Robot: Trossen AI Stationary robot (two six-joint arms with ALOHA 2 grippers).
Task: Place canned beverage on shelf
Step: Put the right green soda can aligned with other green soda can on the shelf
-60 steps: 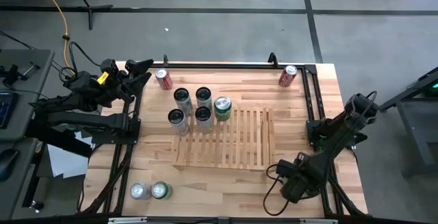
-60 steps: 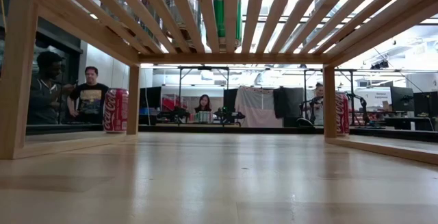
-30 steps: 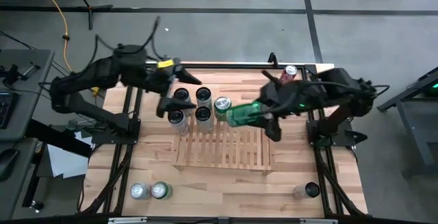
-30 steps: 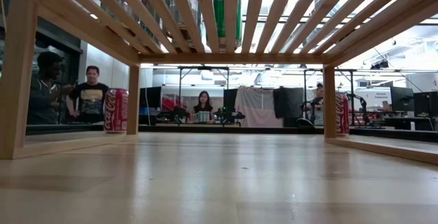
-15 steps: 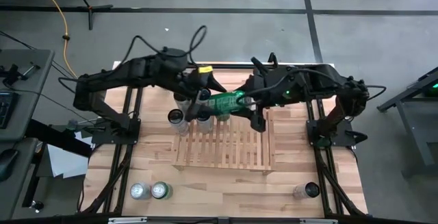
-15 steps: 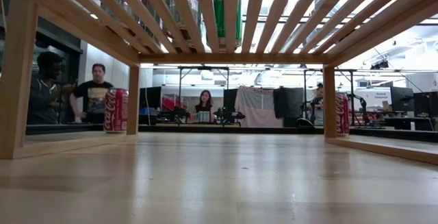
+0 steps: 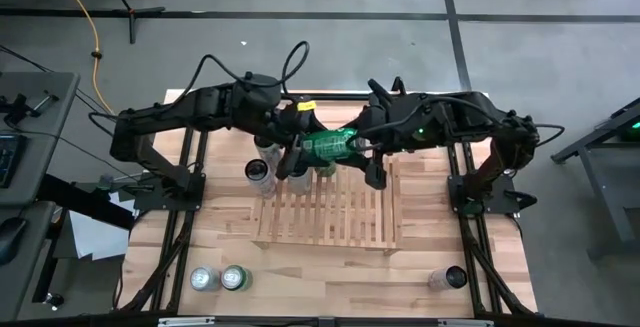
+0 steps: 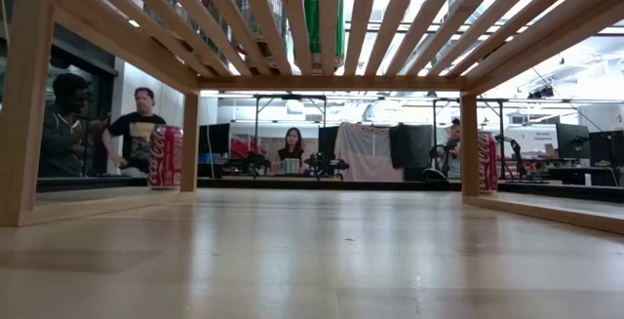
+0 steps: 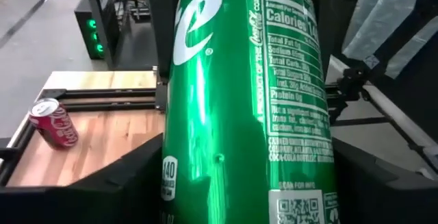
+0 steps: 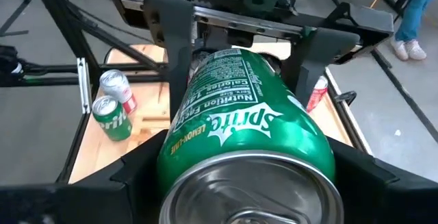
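I count one green can (image 7: 330, 147) in the air, lying on its side between the two arms above the back edge of the shelf (image 7: 340, 217). The left gripper (image 7: 300, 152) is clamped on one end and the right gripper (image 7: 365, 152) is pinching the other, so both hold it at once. On the shelf's back-left corner I can make out three silver cans (image 7: 258, 172), one of them half under the left arm. From table height a second green can (image 8: 312, 24) shows through the slats, standing on top. More may sit beneath the arms, but I cannot tell. Two red cans stand on the counter (image 7: 330, 277) at the back, one near the left rear shelf leg (image 8: 164, 156) and one near the right rear leg (image 8: 485, 163). At the counter's front-left edge stand a silver-topped can (image 7: 204, 279) and a green-topped can (image 7: 233, 279), touching or nearly so. A single dark-topped can (image 7: 448, 279) stands near the front-right edge. The front and right-hand slats of the shelf lie open. There is a broad strip of bare wood between the shelf and the counter's front edge, and the low space under the slats is open from front to back.
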